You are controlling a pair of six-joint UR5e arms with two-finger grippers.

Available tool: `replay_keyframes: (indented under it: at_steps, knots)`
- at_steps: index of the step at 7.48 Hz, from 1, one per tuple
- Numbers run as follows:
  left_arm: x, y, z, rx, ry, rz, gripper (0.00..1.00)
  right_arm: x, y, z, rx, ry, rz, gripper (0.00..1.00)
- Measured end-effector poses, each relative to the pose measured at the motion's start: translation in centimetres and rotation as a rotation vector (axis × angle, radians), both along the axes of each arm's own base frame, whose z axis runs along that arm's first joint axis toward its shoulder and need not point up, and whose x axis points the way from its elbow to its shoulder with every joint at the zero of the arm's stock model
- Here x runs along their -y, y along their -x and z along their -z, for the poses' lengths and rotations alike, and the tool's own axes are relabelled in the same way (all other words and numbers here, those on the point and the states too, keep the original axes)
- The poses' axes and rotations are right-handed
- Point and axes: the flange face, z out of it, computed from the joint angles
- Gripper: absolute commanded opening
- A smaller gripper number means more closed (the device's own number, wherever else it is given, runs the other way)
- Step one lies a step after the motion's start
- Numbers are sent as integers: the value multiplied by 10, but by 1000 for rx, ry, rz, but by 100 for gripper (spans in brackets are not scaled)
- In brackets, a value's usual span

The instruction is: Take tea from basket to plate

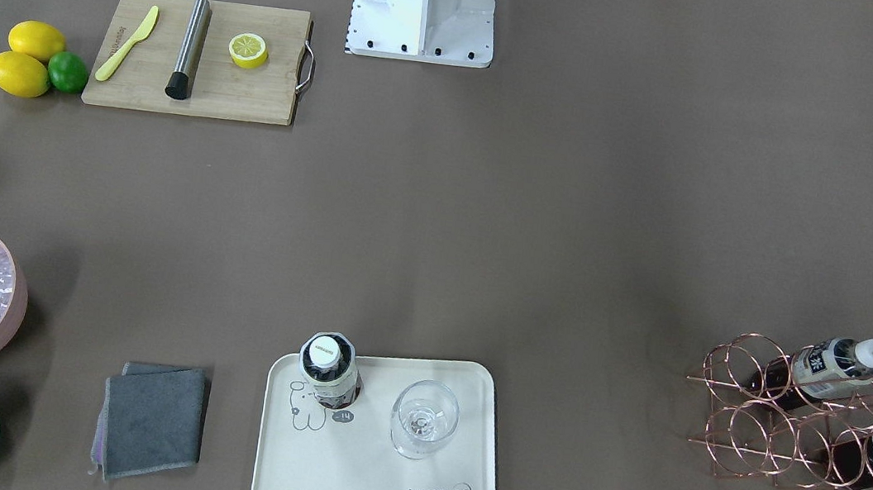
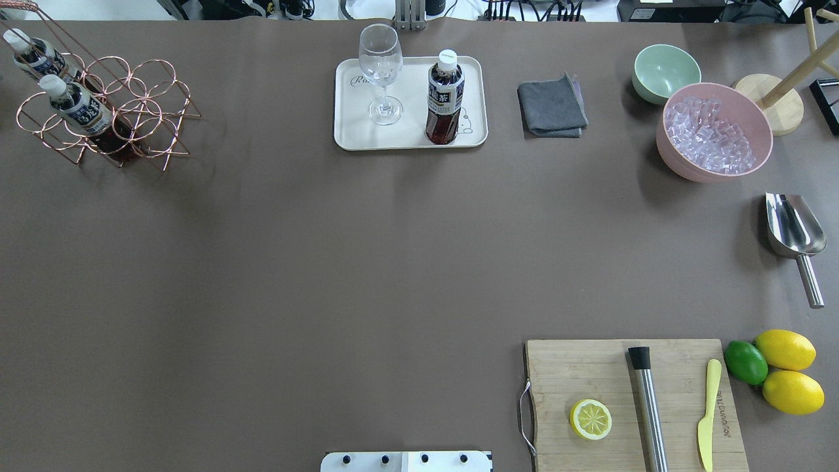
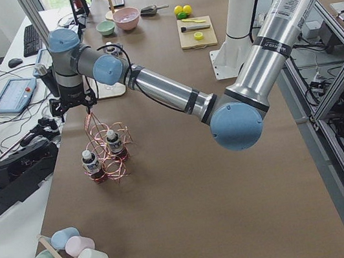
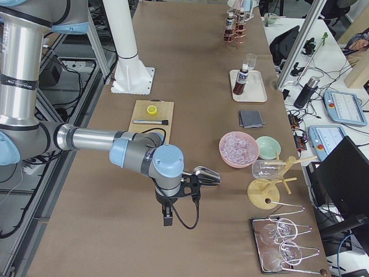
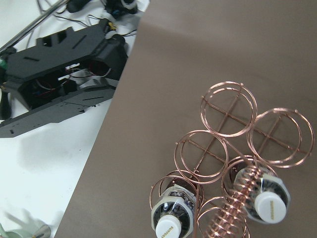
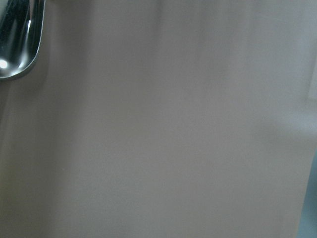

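Note:
One tea bottle (image 2: 444, 98) stands upright on the cream plate (image 2: 409, 134), next to a wine glass (image 2: 381, 72); it also shows in the front view (image 1: 328, 369). Two more tea bottles (image 2: 78, 111) (image 2: 36, 56) sit in the copper wire basket (image 2: 141, 98) at the table's far left. My left gripper (image 3: 73, 105) shows only in the exterior left view, hovering just above the basket's coiled handle (image 5: 237, 208); it is open. My right gripper (image 4: 193, 187) shows only in the exterior right view, low over the table beside the metal scoop (image 4: 207, 173); it is open.
A pink bowl of ice (image 2: 714, 131), a green bowl (image 2: 665, 72) and a grey cloth (image 2: 552, 105) lie right of the plate. The scoop (image 2: 793, 233) lies at the right edge. A cutting board (image 2: 632, 400) holds a lemon half, muddler and yellow knife; lemons and a lime (image 2: 744, 362) lie beside it.

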Motion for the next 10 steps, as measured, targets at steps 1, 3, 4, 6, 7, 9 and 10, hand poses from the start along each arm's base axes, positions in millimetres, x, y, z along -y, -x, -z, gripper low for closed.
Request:
replay_keyframes:
  at_steps: [1, 3, 4, 6, 7, 9, 10]
  knots:
    - [-12, 10, 6, -73, 76, 143, 99, 0, 0, -2, 1, 2, -4, 100]
    - [-38, 45, -27, -220, 309, 390, 99, -1, 0, -4, 12, 5, -11, 100]
    - [-52, 60, -58, -273, 402, 443, 99, -3, -1, -4, 18, 7, -17, 100]
    - [-80, 93, -128, -340, 480, 499, 99, -6, -3, -7, 24, 16, -25, 100]
    - [-102, 118, -163, -374, 513, 537, 99, -7, -3, -8, 25, 23, -27, 100]
    - [-170, 167, -236, -489, 649, 602, 99, -12, -3, -9, 30, 28, -30, 100]
    - [-204, 171, -275, -546, 738, 606, 99, -13, -3, -9, 32, 28, -32, 100]
